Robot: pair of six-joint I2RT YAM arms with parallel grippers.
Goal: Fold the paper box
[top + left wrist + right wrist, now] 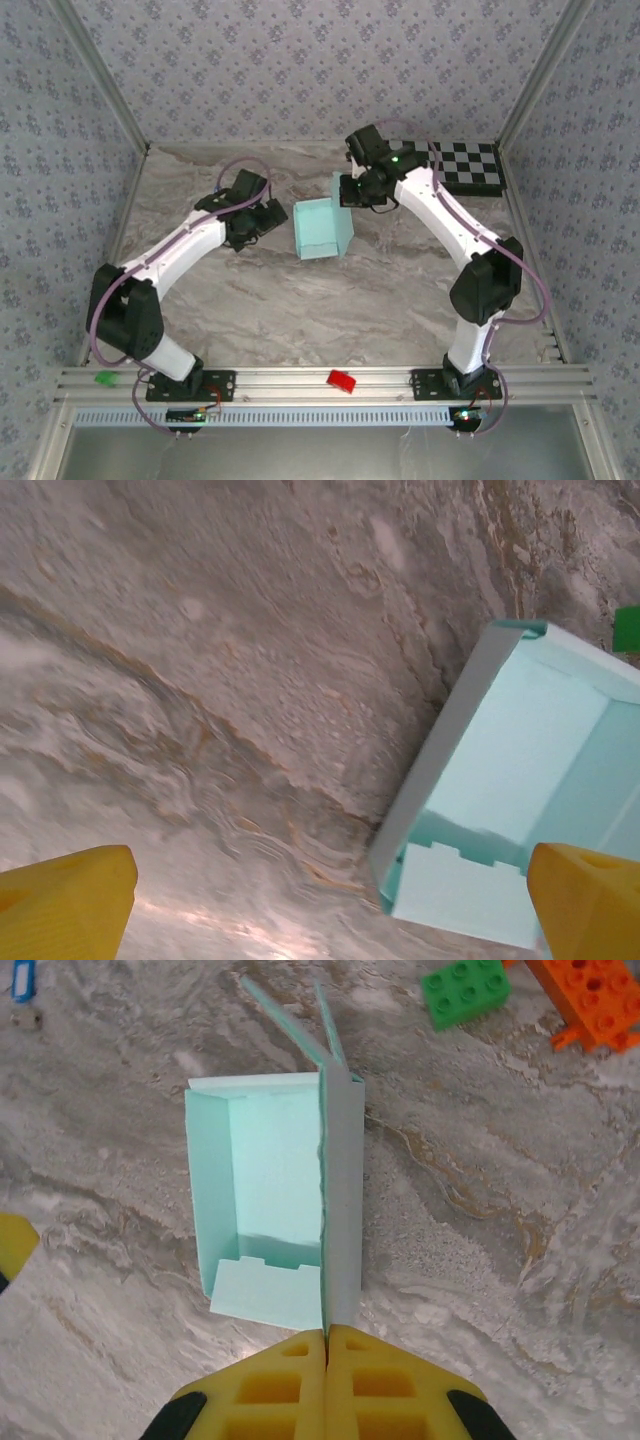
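The paper box [322, 228] is pale aqua, half formed, and stands open-topped in the middle of the marble table. My right gripper [352, 190] reaches it from the far right. In the right wrist view its yellow fingers [290, 1385] are pressed together on the top edge of the box's [270, 1160] right wall, with a loose flap lying at the near end. My left gripper [265, 222] sits just left of the box with nothing in it. In the left wrist view it [325, 910] stands wide open, and the box [520, 770] reaches as far as the right fingertip [590, 900].
A black-and-white checkerboard [470, 168] lies at the back right. A green brick [465, 990] and an orange brick [590, 1000] lie on the table beyond the box. A red piece [342, 381] and a green piece [104, 379] rest on the front rail.
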